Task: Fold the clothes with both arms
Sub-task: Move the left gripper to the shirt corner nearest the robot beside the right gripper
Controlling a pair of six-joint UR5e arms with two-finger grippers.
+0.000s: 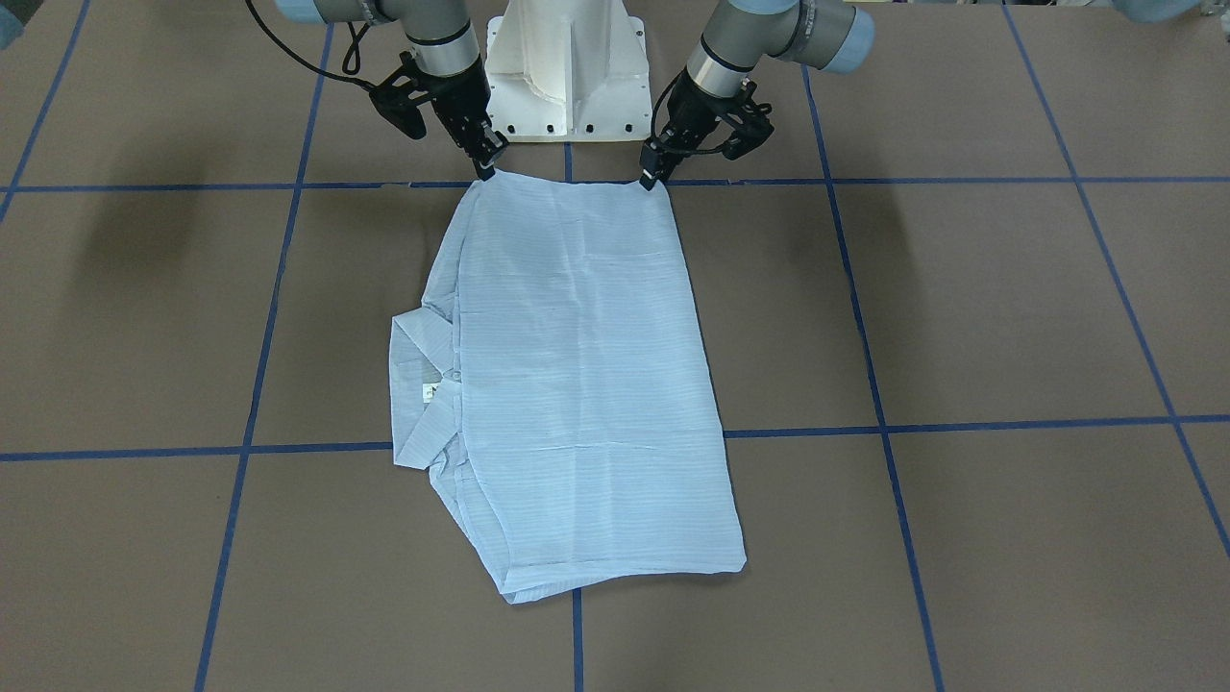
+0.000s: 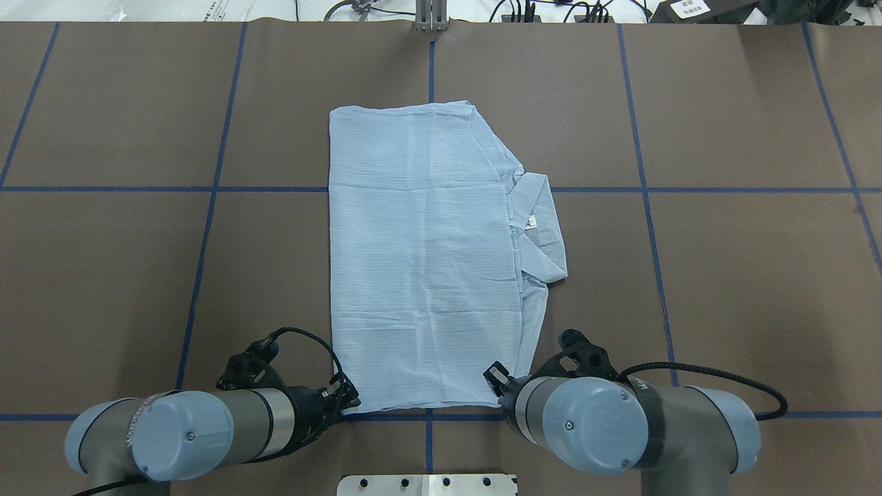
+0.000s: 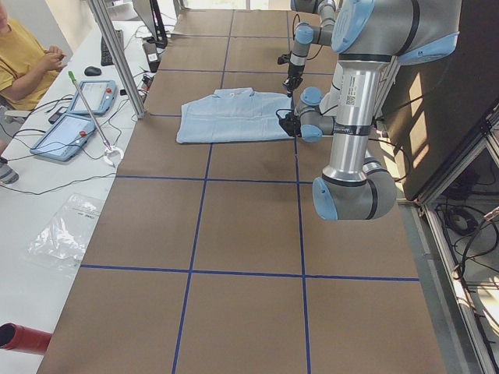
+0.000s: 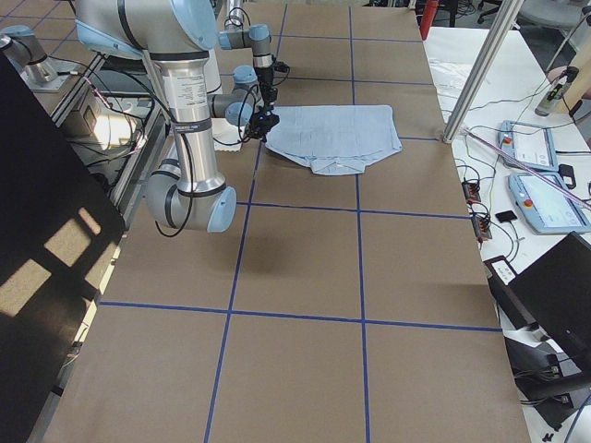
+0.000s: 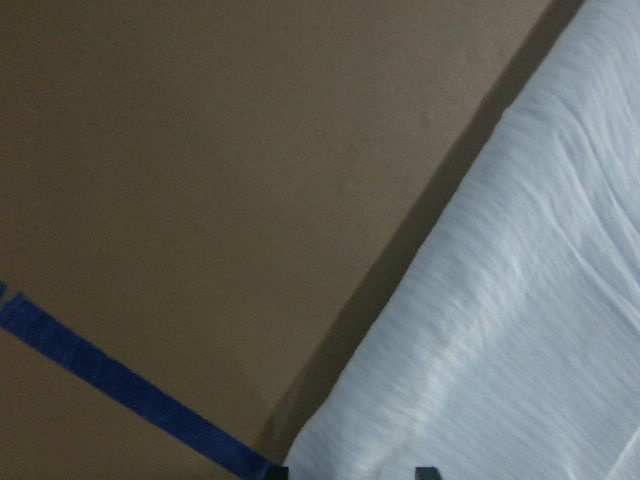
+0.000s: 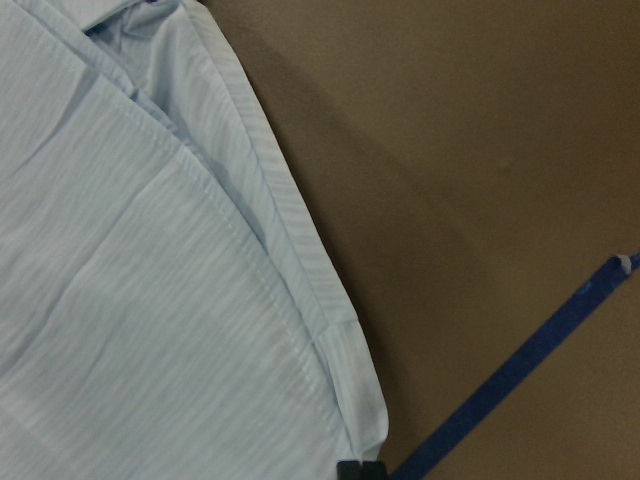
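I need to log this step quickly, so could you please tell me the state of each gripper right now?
Left gripper: partly open, closing on the shirt, at its near corner.
Right gripper: shut on the shirt's other near corner.

Thin matt striped cloth shirt [image 1: 577, 384], matt brown paper-like table [image 1: 1009, 317], glossy blue tape lines [image 1: 961, 423]

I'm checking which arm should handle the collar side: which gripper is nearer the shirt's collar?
Right. The right gripper sits at the shirt's near corner on the collar side; the left gripper is at the opposite near corner.
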